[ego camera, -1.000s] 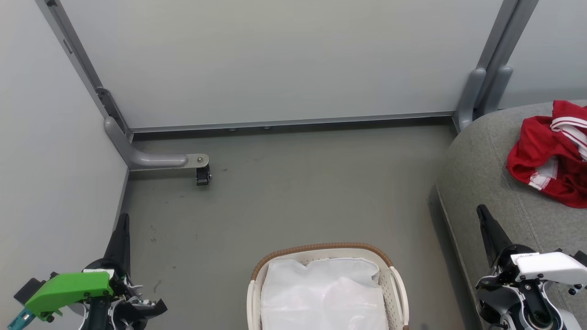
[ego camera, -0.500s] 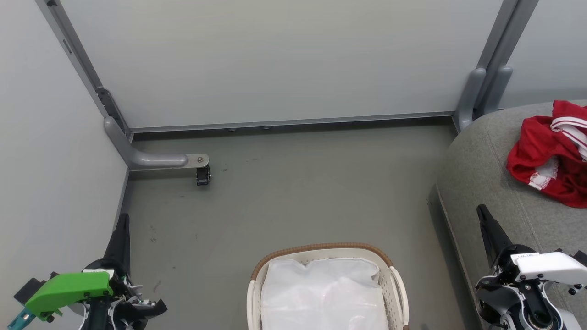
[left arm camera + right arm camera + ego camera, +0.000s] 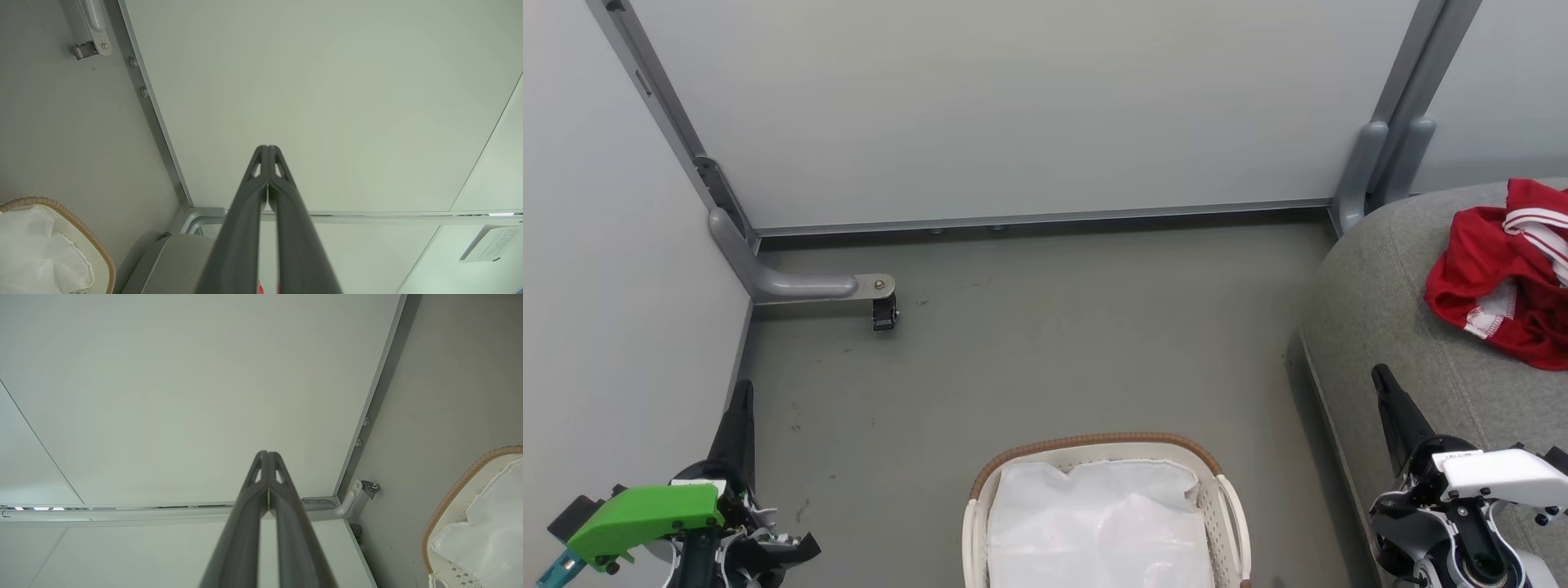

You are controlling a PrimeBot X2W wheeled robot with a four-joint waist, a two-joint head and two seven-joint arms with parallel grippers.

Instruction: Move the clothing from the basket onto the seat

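Both my tools are closed and empty: the left gripper (image 3: 267, 149) has its two dark fingers pressed tip to tip, and the right gripper (image 3: 267, 454) stands the same way. The clothing (image 3: 1499, 278) lies in a crumpled red heap on the seat (image 3: 1388, 294), ahead of my right gripper and out to its right, well apart from its fingertips. The basket (image 3: 1094, 442) sits between my two grippers, nearer to me than their tips. What I see in it is a white plastic sheet (image 3: 1094, 523). No red shows there, though I cannot tell what may lie under the sheet. I judge the clothing to be light, limp and hard to damage. It would sag and trail from a single pinch, and a flat layer would likely slip out from under my thin fingers. If I had to take it again I would close on a raised fold at the top of the heap, or on the white-striped trim, which looks thicker and should give a firmer bite. Set against the views from a second and half a second ago, I find nothing different. My grippers sit in the same places, the heap keeps the same folds, and the basket and its sheet have not shifted.
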